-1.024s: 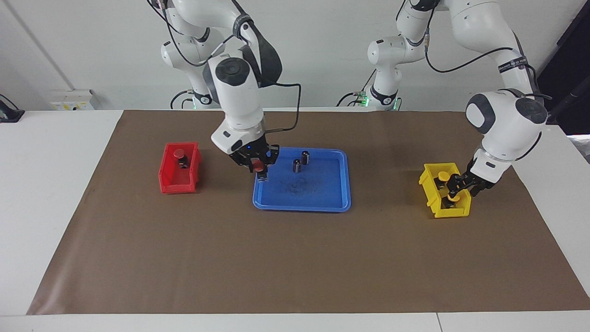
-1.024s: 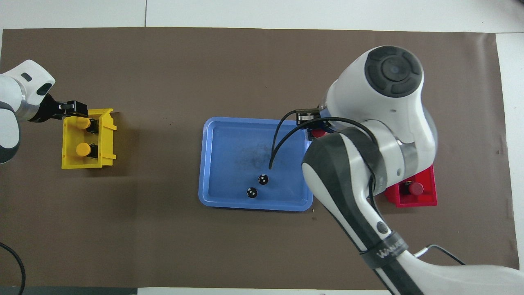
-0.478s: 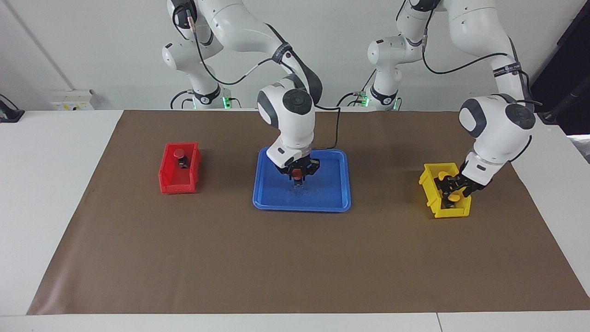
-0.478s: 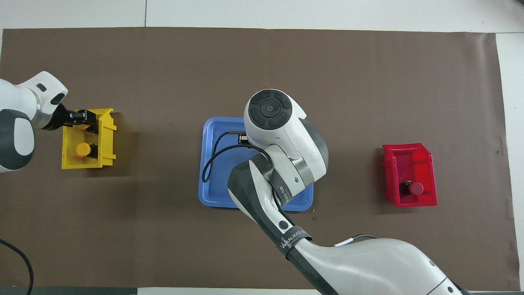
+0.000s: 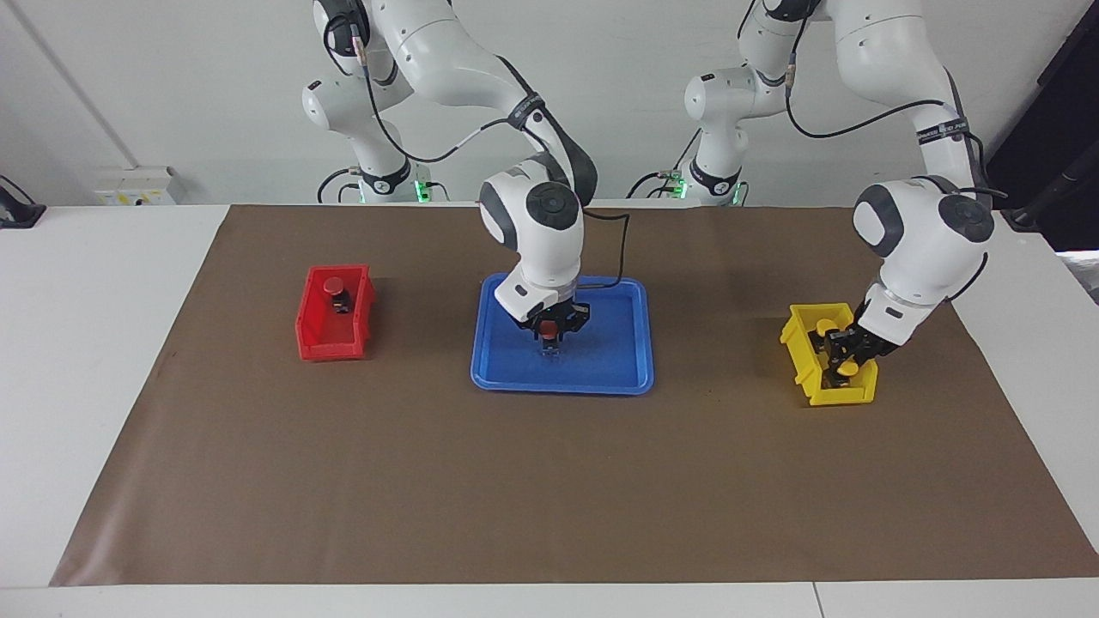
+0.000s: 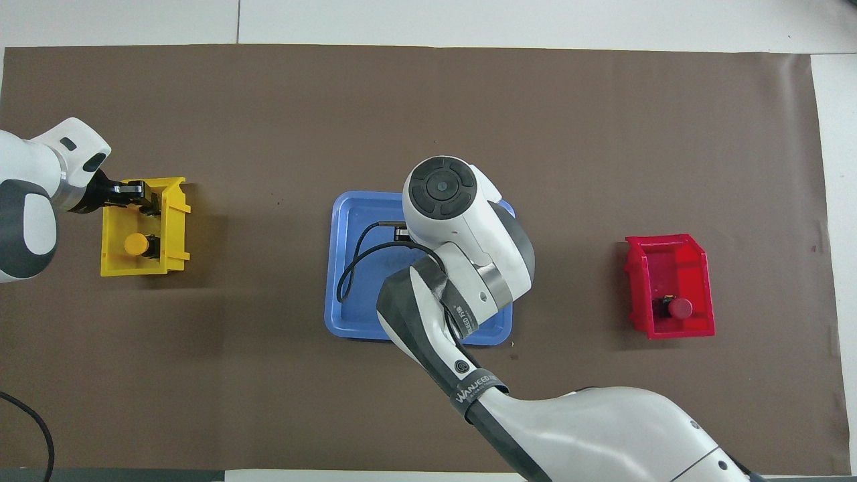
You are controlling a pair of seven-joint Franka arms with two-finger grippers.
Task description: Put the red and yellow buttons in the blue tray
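My right gripper is low over the middle of the blue tray, shut on a red button whose black body hangs just above the tray floor. In the overhead view the right arm's wrist hides that gripper and button over the blue tray. My left gripper reaches down into the yellow bin, shut on the yellow button farther from the robots. The second yellow button stands beside it in the bin. Another red button stands in the red bin.
The red bin sits toward the right arm's end of the brown mat, the yellow bin toward the left arm's end, and the tray between them. White table borders the mat.
The right arm carried the red button from the tray's edge to its middle and lowered it. The left gripper dropped into the yellow bin and closed on a yellow button.
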